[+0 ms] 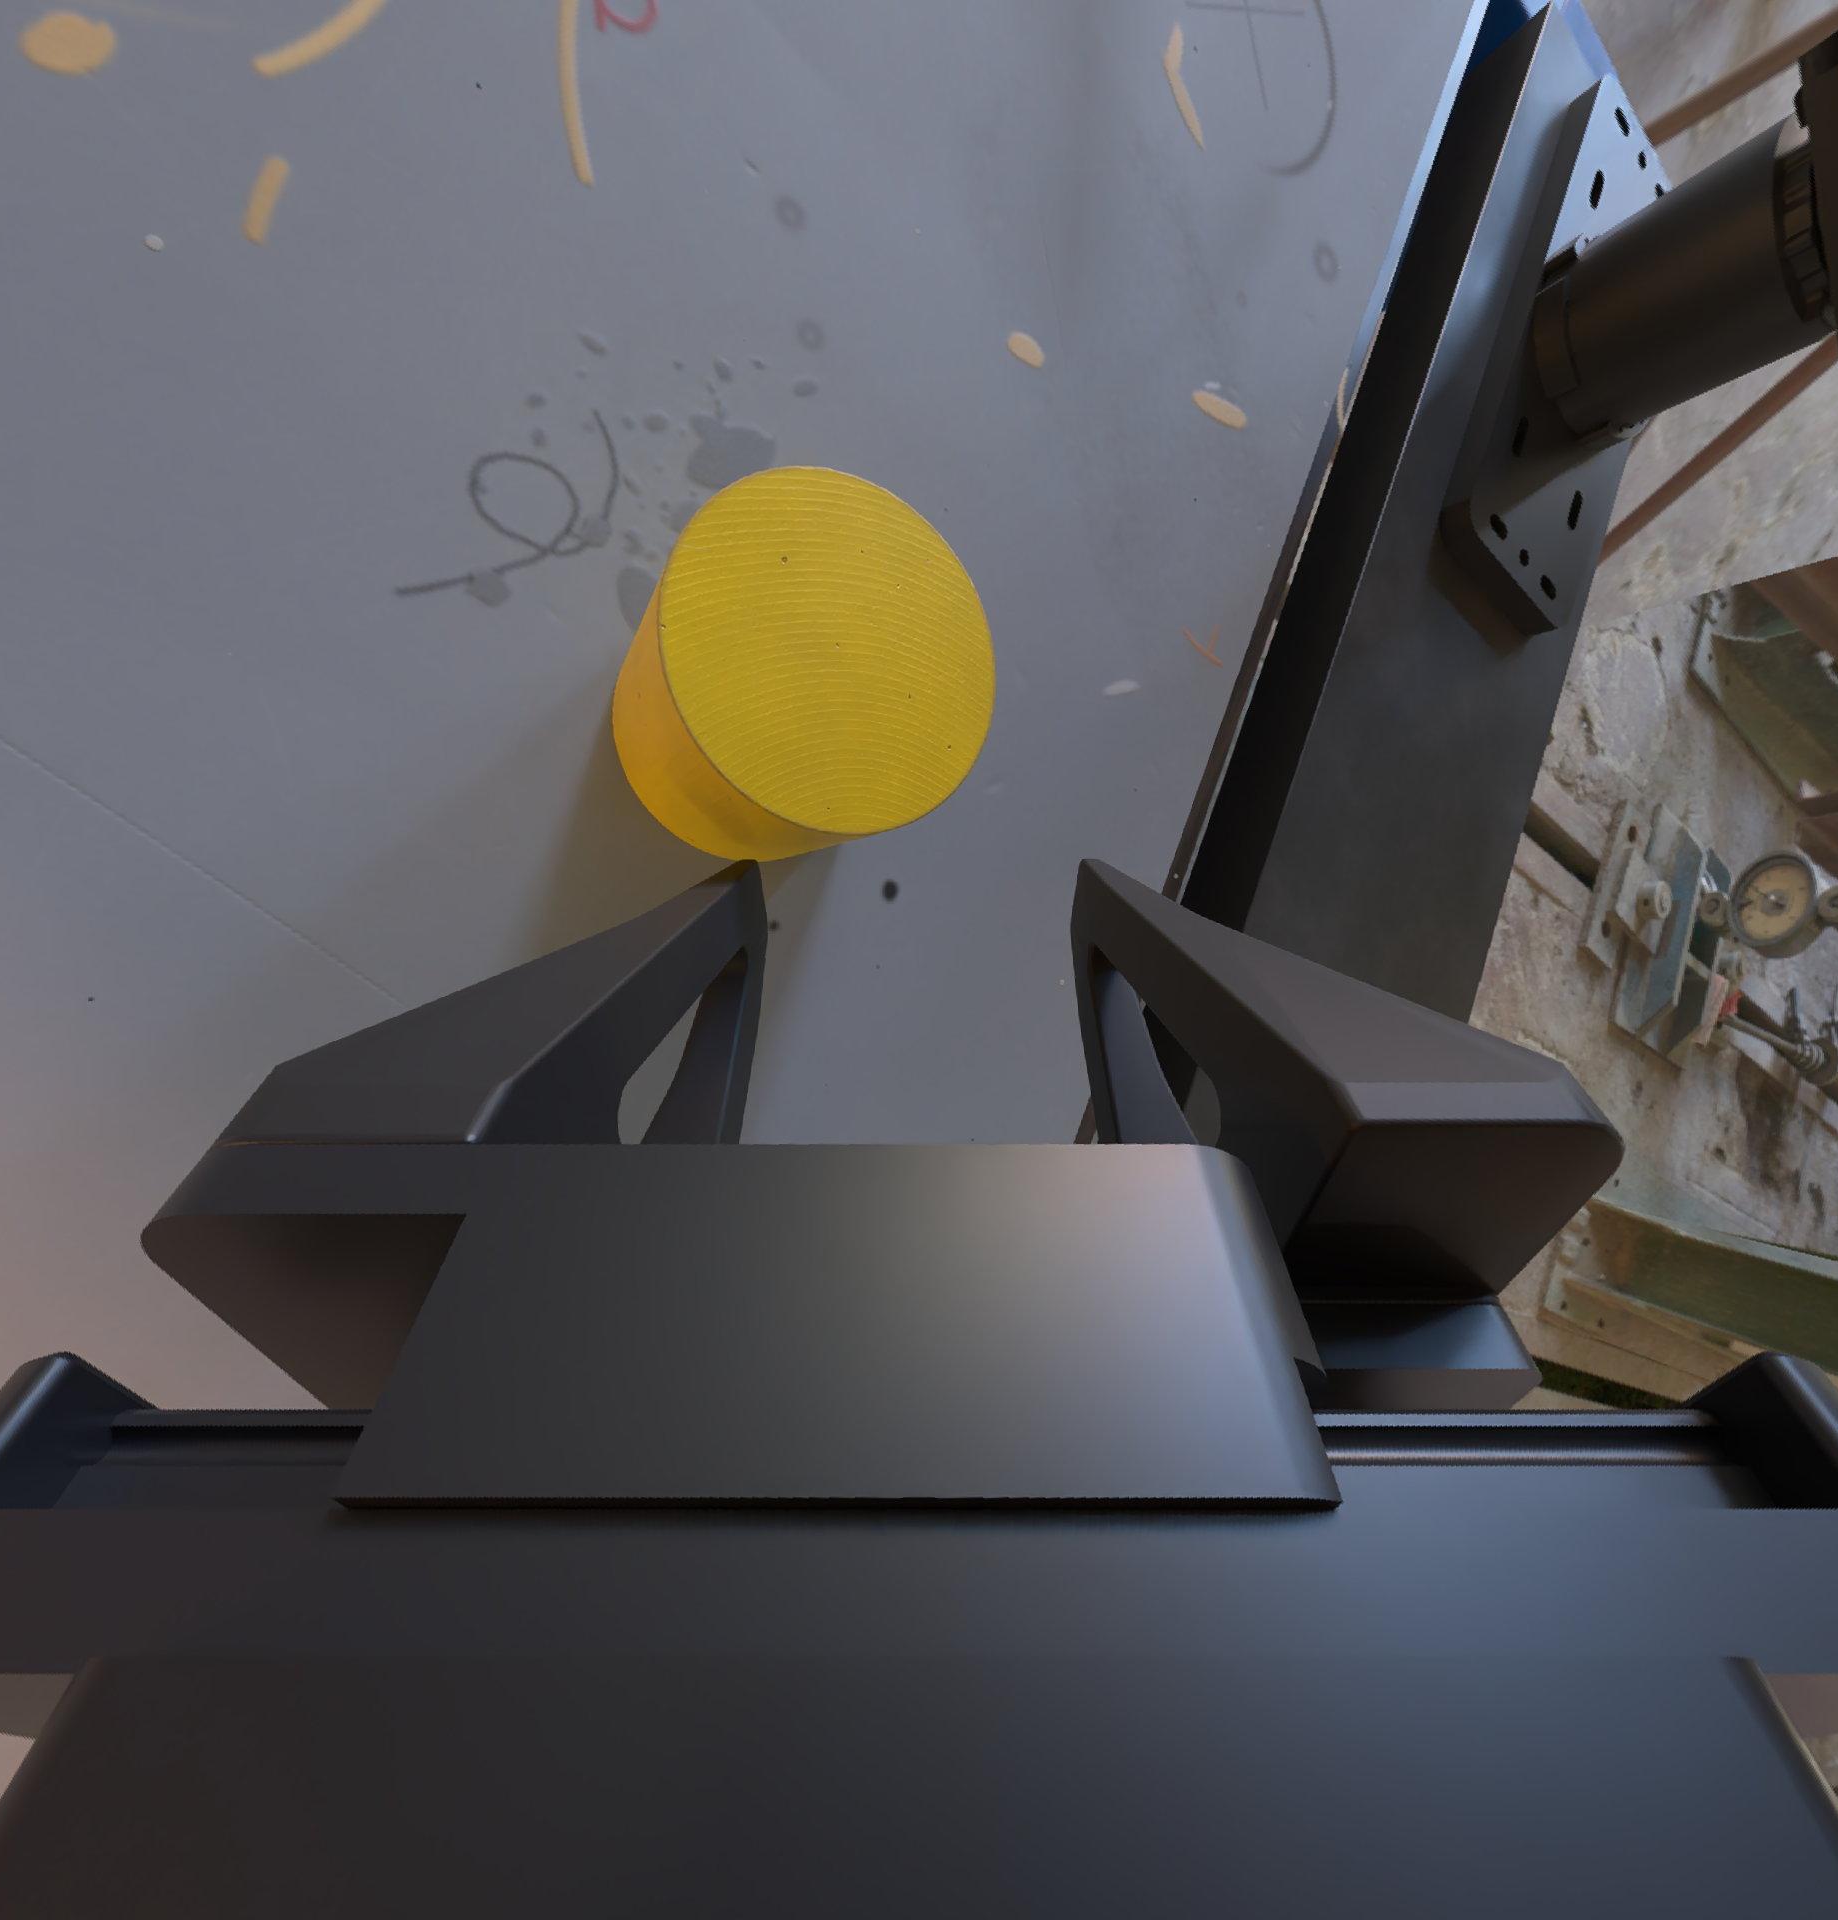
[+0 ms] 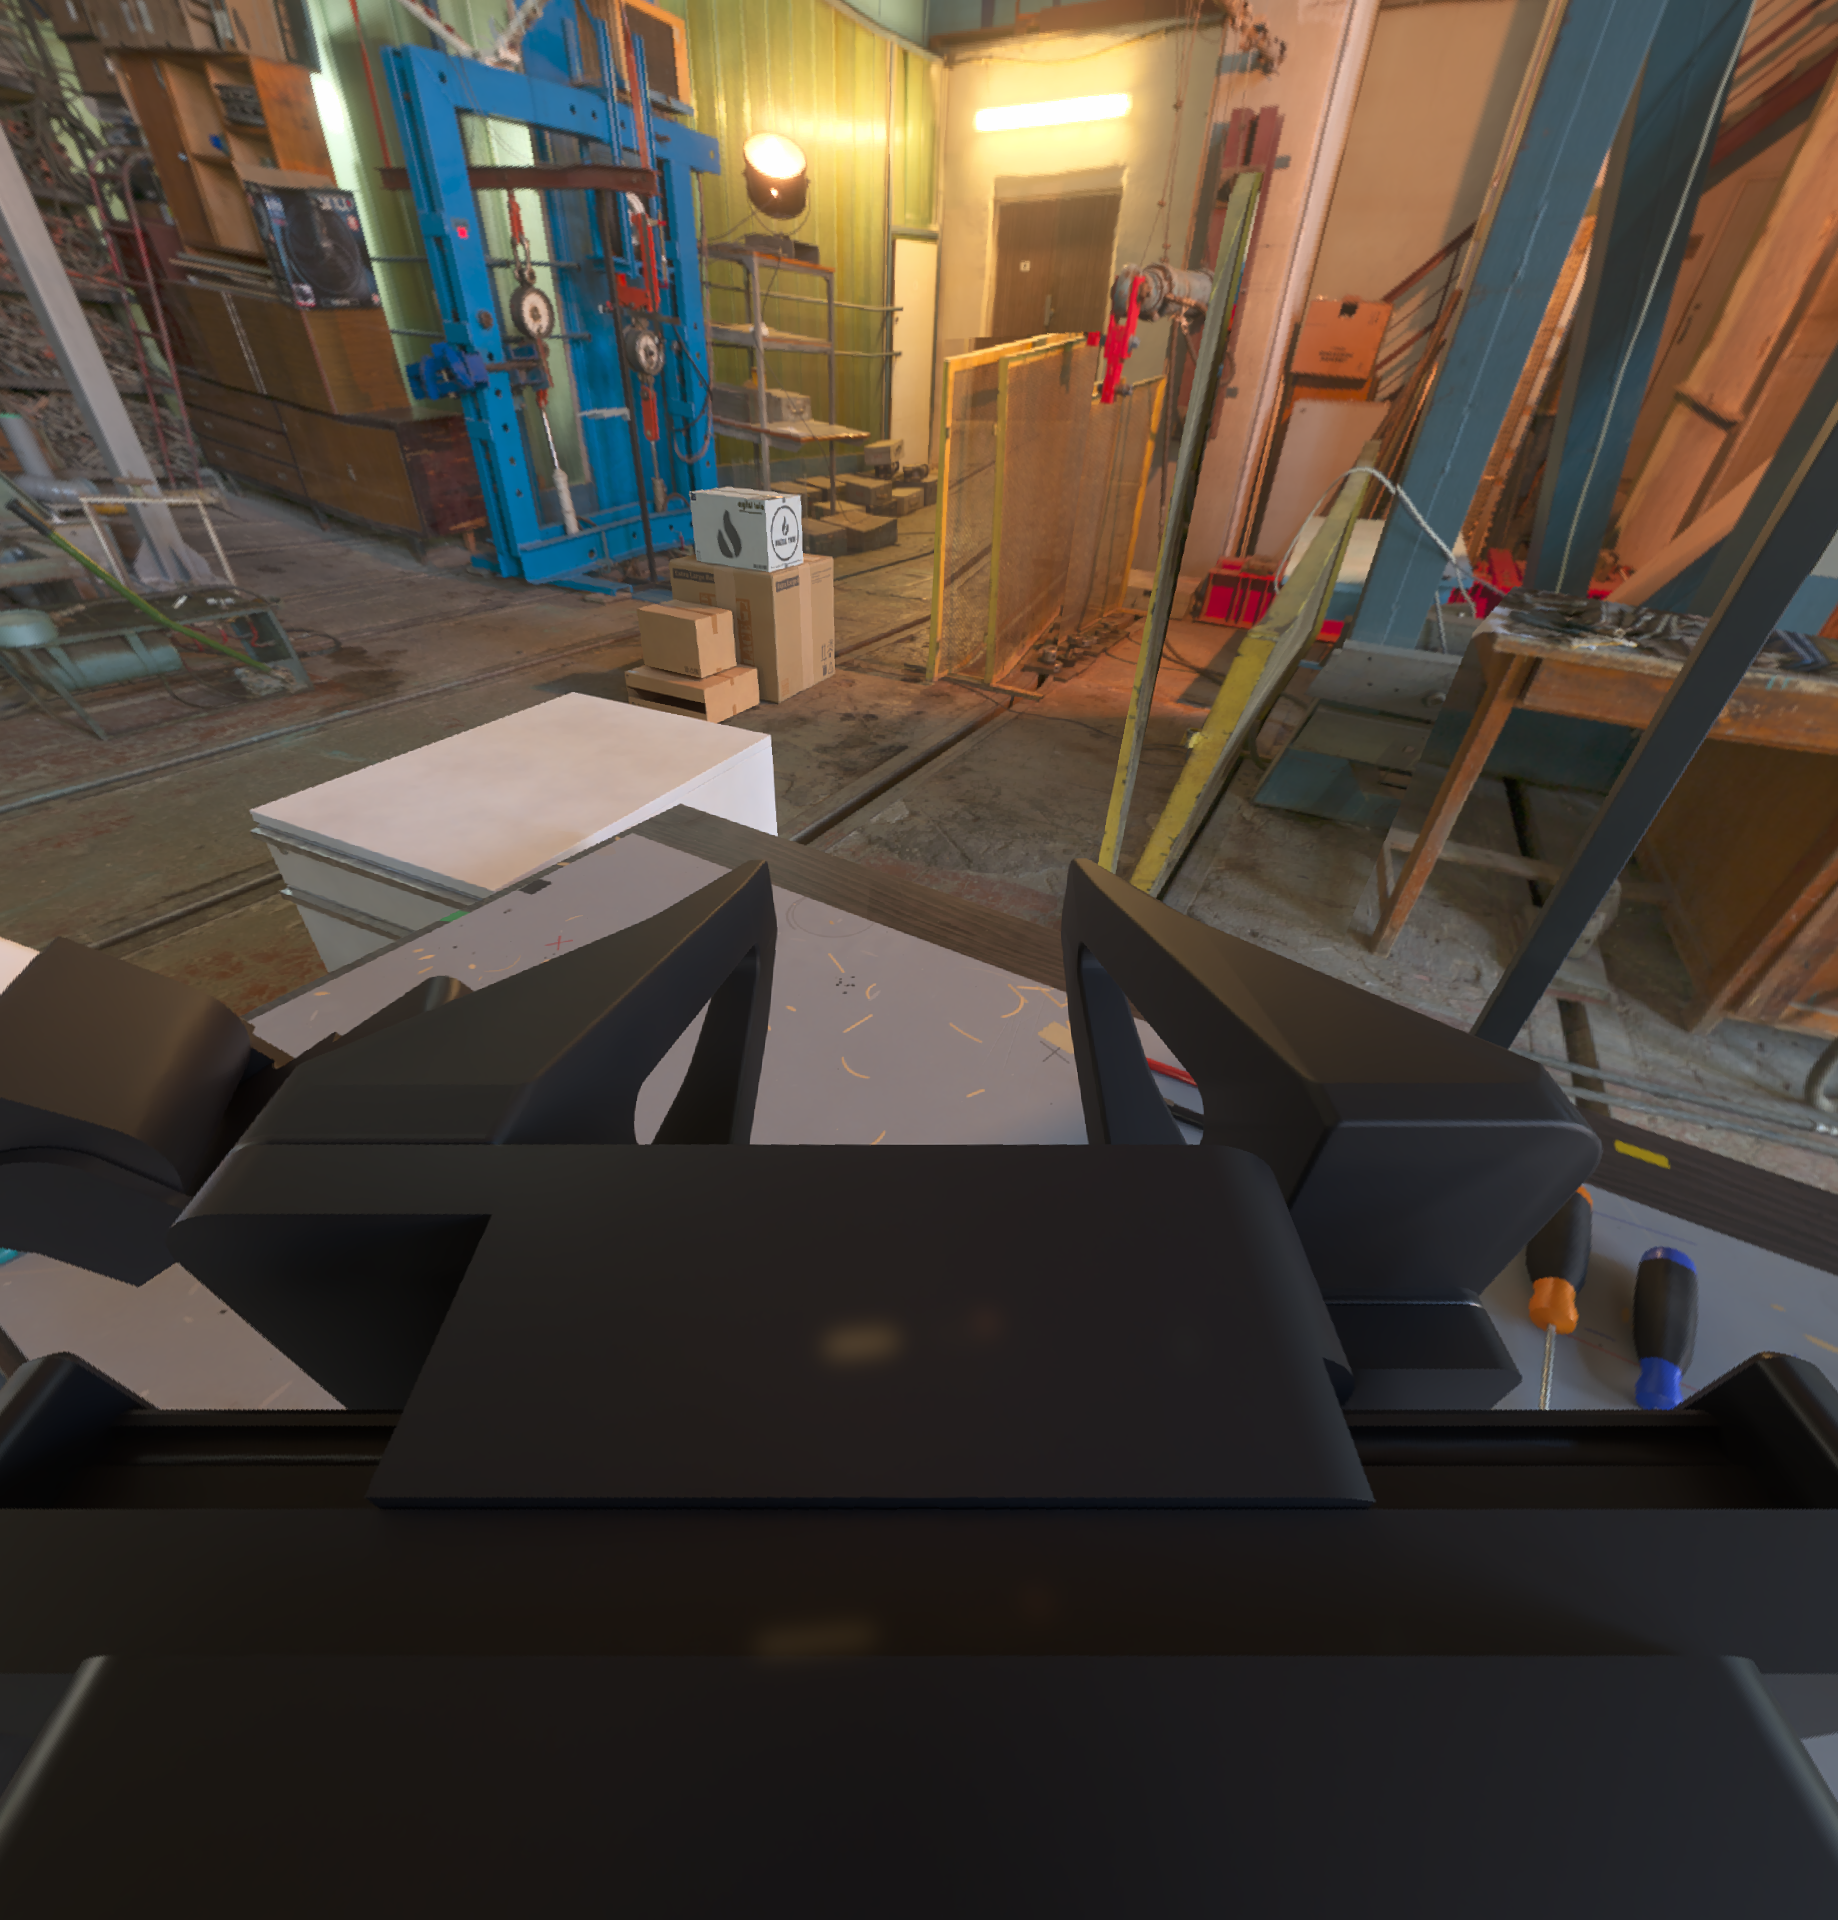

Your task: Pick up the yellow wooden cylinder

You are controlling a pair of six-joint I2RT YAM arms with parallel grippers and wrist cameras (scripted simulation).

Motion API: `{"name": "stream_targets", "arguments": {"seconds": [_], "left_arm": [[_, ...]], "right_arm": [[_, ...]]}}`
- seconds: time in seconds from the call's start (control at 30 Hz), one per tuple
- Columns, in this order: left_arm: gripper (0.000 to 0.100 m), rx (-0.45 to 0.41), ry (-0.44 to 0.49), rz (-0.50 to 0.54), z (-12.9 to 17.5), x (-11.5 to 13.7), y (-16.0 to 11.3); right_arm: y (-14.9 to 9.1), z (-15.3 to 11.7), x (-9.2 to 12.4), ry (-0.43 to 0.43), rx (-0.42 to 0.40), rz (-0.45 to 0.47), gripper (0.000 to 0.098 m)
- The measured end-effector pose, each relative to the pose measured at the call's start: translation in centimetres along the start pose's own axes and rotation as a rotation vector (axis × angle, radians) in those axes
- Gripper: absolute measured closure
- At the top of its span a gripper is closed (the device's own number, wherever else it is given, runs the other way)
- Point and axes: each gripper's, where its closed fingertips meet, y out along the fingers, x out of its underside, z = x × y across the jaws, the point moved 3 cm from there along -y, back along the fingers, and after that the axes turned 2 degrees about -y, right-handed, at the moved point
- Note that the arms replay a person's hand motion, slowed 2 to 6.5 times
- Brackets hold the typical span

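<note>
The yellow wooden cylinder (image 1: 806,660) stands upright on the grey, paint-flecked table (image 1: 271,520), seen from above in the left wrist view. My left gripper (image 1: 920,883) is open and empty above the table, just short of the cylinder. Its left fingertip (image 1: 743,894) is at the cylinder's near edge. The cylinder lies ahead of the gap and a little to the left. My right gripper (image 2: 920,883) is open and empty, held level over the table, facing the workshop. The cylinder does not show in the right wrist view.
A black metal rail with a mounting bracket (image 1: 1414,623) runs along the table's right edge, close to my left gripper's right finger. In the right wrist view two screwdrivers, orange-handled (image 2: 1557,1283) and blue-handled (image 2: 1663,1325), lie on the table at the right. A white cabinet (image 2: 520,800) stands beyond the far edge.
</note>
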Motion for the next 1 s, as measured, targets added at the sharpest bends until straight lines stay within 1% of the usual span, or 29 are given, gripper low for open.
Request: {"name": "stream_targets", "arguments": {"seconds": [0.1,0.17,0.27,0.4,0.5,0.67,0.73,0.8,0.83,0.9,0.93,1.0], "left_arm": [[0.051,0.006,0.006,0.014,0.0,-0.2,-0.5],[0.054,0.013,0.015,0.043,0.1,-0.6,-1.4],[0.055,0.024,0.035,0.108,0.3,-1.3,-3.5],[0.056,0.008,0.071,0.214,0.2,-2.3,-7.5],[0.056,-0.046,0.107,0.307,-0.4,-3.5,-11.0],[0.059,-0.201,0.212,0.496,-1.8,-6.7,-18.0],[0.063,-0.270,0.271,0.570,-2.3,-8.3,-20.7],[0.071,-0.329,0.336,0.627,-2.7,-9.8,-23.0],[0.077,-0.354,0.371,0.648,-2.9,-10.5,-24.1],[0.094,-0.387,0.436,0.665,-3.3,-11.9,-25.7],[0.100,-0.398,0.465,0.663,-3.5,-12.7,-26.3],[0.099,-0.410,0.509,0.641,-4.3,-14.1,-27.2]], "right_arm": [[-0.1,-0.8,1.0,0.018,0.005,-0.017,0.0475],[-0.2,-1.4,2.5,0.023,0.019,-0.051,0.0438],[-0.3,-2.0,5.7,0.014,0.061,-0.136,0.0390],[-0.6,-2.8,10.6,-0.001,0.108,-0.277,0.0311],[-0.7,-3.7,14.2,0.013,0.109,-0.376,0.0236],[-0.6,-5.7,19.4,0.086,0.059,-0.518,0.0106],[-0.5,-6.5,21.0,0.118,0.042,-0.561,0.0075],[-0.4,-7.1,22.2,0.142,0.033,-0.597,0.0053],[-0.4,-7.4,22.8,0.149,0.032,-0.615,0.0045],[-0.3,-7.7,23.8,0.153,0.041,-0.649,0.0040],[-0.3,-7.9,24.2,0.150,0.047,-0.665,0.0039],[-0.2,-8.1,24.8,0.136,0.061,-0.690,0.0039]]}}
